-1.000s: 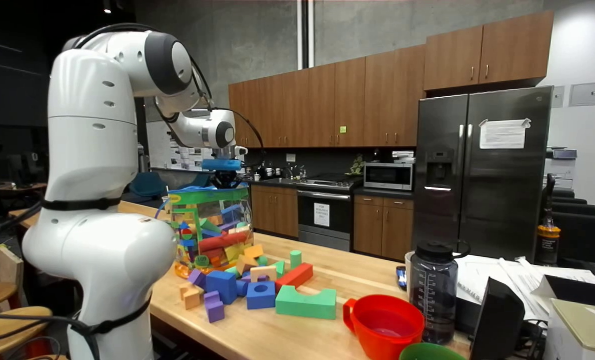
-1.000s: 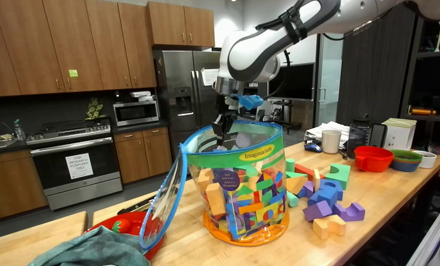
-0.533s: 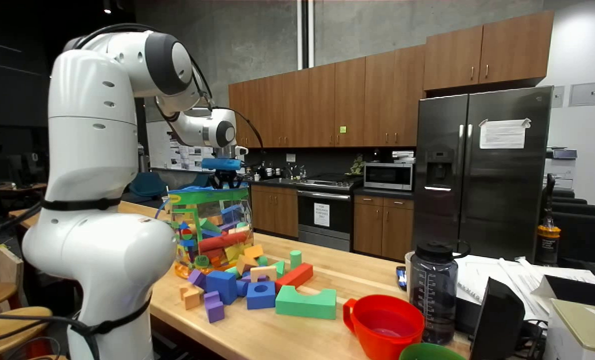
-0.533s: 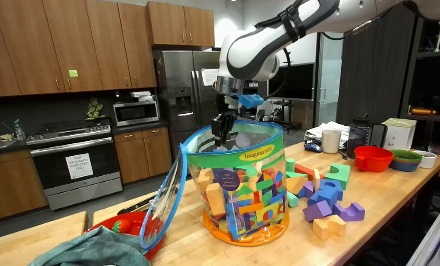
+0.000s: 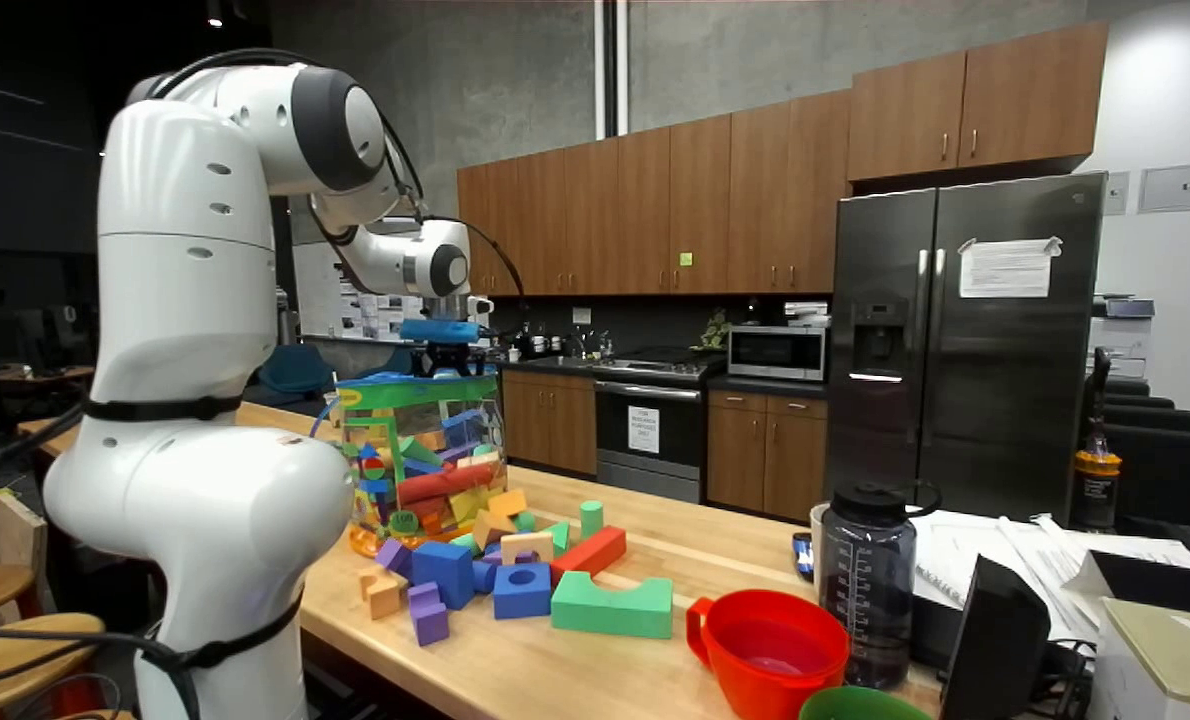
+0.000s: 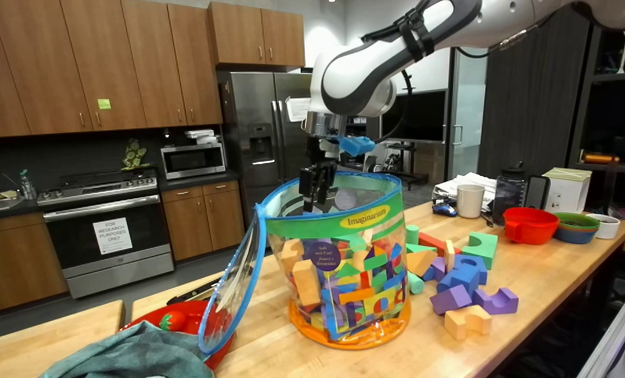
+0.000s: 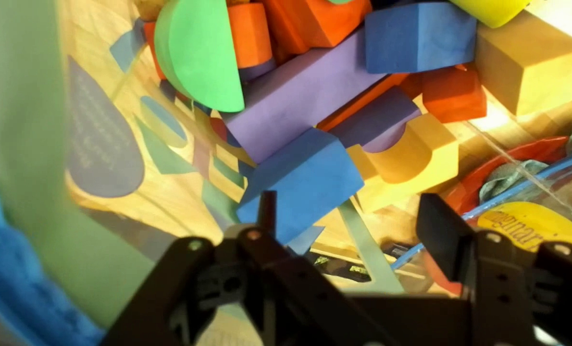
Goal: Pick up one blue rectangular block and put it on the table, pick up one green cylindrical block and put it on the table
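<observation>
We see black tool (image 7: 351, 211), clear bag (image 6: 318, 227) with blue rim, green band, orange base and multicoloured block-print front, blue rectangular block (image 5: 443, 572), green cylinder (image 5: 592, 518), red bar (image 5: 590, 553), purple arch (image 6: 506, 304), teal cloth (image 6: 139, 354), red cup (image 5: 765, 690), pale tabletop (image 5: 575, 685) with plank stripes.

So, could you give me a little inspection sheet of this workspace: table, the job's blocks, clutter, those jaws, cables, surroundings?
Surface: pale wooden table with loose blocks and a see-through bag of more blocks.
Job's things: a blue block inside the bag; other blue blocks and an upright green cylinder on the table. Which are meant, I can't tell.
Clutter: red handled bowl, dark water bottle, teal cloth.
Jaws: standing apart at the bag's open mouth, nothing seen gripped.
Cables: black cables strapped along the white arm.
Surroundings: wooden cabinets, microwave, steel fridge.
</observation>
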{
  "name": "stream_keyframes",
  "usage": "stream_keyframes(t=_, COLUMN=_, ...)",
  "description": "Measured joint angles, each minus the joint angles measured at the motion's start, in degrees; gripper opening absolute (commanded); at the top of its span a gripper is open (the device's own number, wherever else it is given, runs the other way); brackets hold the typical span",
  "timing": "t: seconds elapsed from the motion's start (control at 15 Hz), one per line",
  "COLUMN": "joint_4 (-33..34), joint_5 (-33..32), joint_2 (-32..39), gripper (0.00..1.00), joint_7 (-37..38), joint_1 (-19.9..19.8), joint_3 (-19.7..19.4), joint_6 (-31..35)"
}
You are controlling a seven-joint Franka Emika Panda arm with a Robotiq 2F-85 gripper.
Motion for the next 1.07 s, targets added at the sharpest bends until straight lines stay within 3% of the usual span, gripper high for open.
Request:
stream_keyframes(t=0.2, joint_4=-0.45, joint_5=-0.50, joint_2=0.00, gripper=1.00, joint_7=0.19, joint_1=0.12, joint_3=0.03, joint_6=0.24)
stream_keyframes(t=0.73, joint_4=-5.79, joint_5=-7.03, joint_2=0.03, gripper=1.00, joint_7=6.06, joint_1=1.62, joint_3=0.31, joint_6=10.76)
stream_keyframes(t=1.07, joint_4=-8.59, joint_5=-10.48, joint_2=0.07, gripper=1.00, joint_7=9.10, joint_1=2.52, joint_3=0.59, joint_6=13.60)
